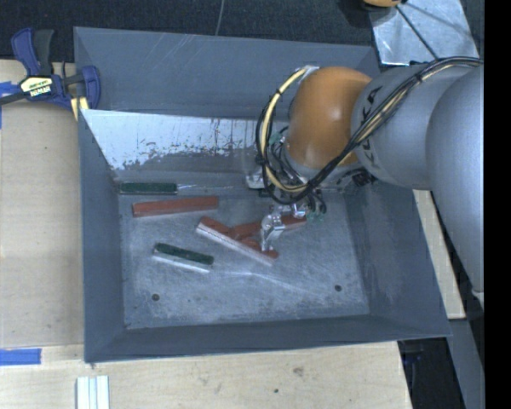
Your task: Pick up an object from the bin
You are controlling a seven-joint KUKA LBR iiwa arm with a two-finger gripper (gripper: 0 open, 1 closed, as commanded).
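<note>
Although the gripper stands low over the middle of the bin floor, whether it is clenched or released cannot be told: its tip is lost against the short red-brown stick directly beneath it. Item nearest: that short red-brown stick, lying flat, crossing and touching a pale-edged red stick that runs slantwise toward the front right. Item, to the front left of these: one green stick, flat, apart from the pair. Item, toward the back left: one long red-brown stick, flat, with a dark green stick just behind it along the foot of the back wall. Container: grey metal bin, all five pieces resting on its floor. Status, as judged: gripper down at the pieces, nothing seen lifted; a sure hold on the short red-brown stick, raising it clear of its neighbour, and carrying it out of the bin are all left to do.
</note>
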